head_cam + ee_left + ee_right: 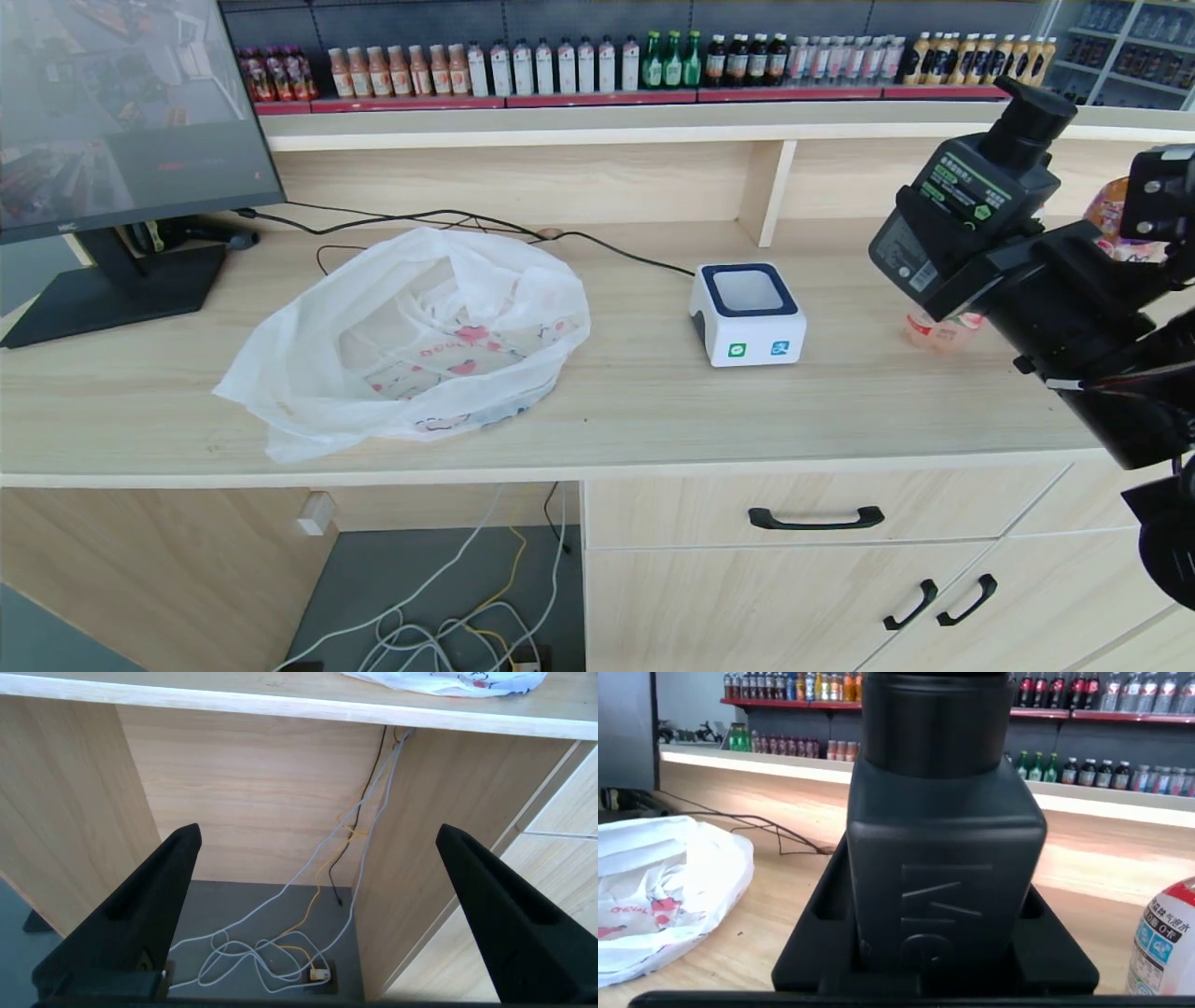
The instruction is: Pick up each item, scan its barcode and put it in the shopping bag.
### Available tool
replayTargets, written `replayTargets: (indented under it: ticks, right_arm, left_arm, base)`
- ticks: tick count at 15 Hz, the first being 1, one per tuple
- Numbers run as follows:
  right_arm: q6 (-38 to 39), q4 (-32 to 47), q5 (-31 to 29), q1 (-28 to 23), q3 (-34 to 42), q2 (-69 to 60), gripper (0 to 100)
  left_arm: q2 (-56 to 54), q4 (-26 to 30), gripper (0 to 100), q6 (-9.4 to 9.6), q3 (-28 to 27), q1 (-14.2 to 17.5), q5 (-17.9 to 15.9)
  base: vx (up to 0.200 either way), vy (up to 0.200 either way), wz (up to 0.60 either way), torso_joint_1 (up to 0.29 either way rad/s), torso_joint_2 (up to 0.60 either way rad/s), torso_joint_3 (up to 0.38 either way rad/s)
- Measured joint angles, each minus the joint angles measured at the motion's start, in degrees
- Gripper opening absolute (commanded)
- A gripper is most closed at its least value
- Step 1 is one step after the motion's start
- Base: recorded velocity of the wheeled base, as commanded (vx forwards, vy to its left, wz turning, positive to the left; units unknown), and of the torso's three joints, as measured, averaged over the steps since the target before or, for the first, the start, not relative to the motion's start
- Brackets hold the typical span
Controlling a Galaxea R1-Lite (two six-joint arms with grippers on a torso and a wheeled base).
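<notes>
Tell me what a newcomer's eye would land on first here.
The black bottle, gripped by the right gripper and held above the right end of the counter, draws the eye first. Next comes the white shopping bag, lying open on the counter left of centre, with the small white scanner standing between the two.

You see the left gripper (318, 833) with its two black fingers (140, 919) spread wide, held in front of the counter, higher than its top, and facing the open bay under it. In the bay, white and yellow cables (280, 929) drop down the wooden back panel (234, 793) and lie looped on the dark floor (215, 896). Above, a bit of the white shopping bag (448, 681) lies at the counter edge, with pale drawer fronts (561, 821) beside the bay.
</notes>
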Motion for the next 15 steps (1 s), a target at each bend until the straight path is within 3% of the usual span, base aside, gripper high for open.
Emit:
replayTargets:
  ticks: [15]
  right_arm:
    - [2.8,0.0,-2.5,1.5,3.0,-0.7,0]
  left_arm:
    - [0.0,0.0,100,-0.04,0.0,0.0,0.0]
  base:
    - [0.000,0.000,0.00,0.000,0.00,0.000]
